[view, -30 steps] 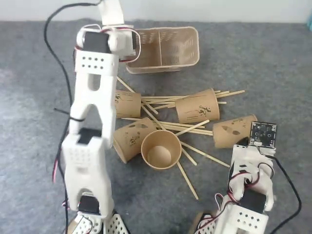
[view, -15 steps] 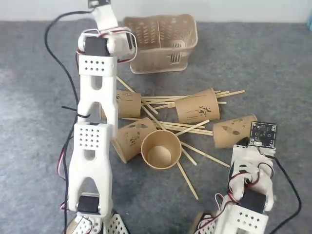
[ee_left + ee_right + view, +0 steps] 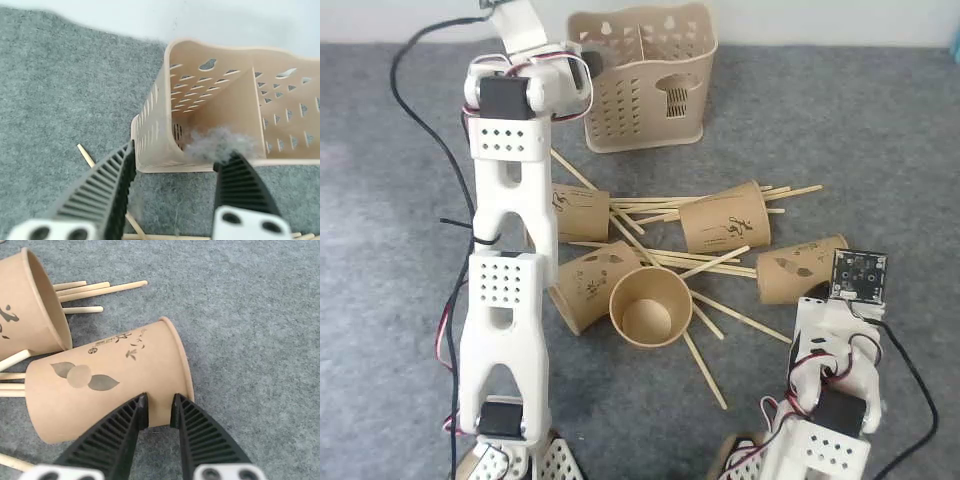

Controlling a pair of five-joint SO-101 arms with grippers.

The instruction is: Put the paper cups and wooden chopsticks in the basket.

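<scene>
Left gripper [image 3: 181, 150] spread (tips blurred), basket [image 3: 150, 125] cropped

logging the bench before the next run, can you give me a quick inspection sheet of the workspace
surface: grey carpet, flat
job's things: basket upright, far side, two compartments; five paper cups and wooden chopsticks scattered nearer, none seen inside
clutter: nothing seen
pincers: left pincer open at basket's wall; right pincer slightly open over a lying cup
cables: black cable beside left arm; second cable by right arm
surroundings: pale wall behind
</scene>
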